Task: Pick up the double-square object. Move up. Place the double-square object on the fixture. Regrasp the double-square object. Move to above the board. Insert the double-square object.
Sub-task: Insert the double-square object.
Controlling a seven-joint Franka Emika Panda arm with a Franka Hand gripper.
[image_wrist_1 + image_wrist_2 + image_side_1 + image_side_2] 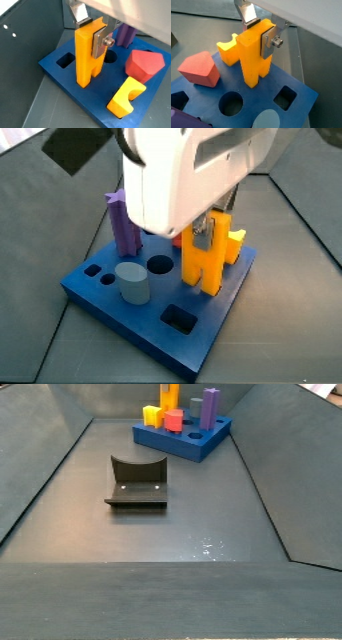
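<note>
A purple peg (122,223), grey cylinder (131,283), red peg (144,65) and notched yellow block (127,97) stand upright in blue slab holes.

Support surface: dark grey floor (201,514) of a walled enclosure, faintly speckled near the front. Directly on it stand two items, well apart: the fixture (136,481), mid-floor, and the board (187,442), at the far end. The gripper (207,228) hangs over the board, off the floor.
</note>
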